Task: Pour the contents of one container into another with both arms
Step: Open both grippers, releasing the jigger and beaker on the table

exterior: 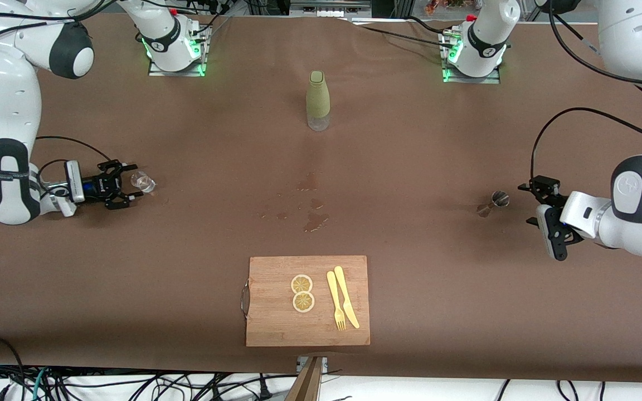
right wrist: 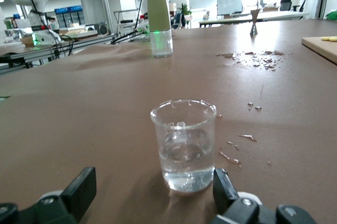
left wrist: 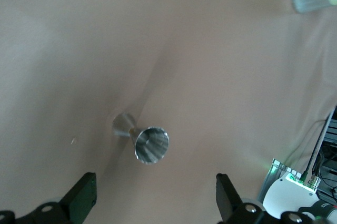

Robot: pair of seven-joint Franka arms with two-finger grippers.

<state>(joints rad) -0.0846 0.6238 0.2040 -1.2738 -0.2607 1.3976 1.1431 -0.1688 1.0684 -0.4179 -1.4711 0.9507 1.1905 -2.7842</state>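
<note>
The small clear glass beaker is being straddled by the right gripper, jaws released; a level retreat is being advised. At three o'clock the left gripper, jaws released, is moving high over the table near the steel jigger.

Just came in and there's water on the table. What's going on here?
Nothing is held. The right gripper sits low with open fingers on either side of a glass beaker part full of water. The left gripper is open near a metal jigger at its end of the table. Spilled drops lie mid-table, between the bottle and the cutting board.
</note>
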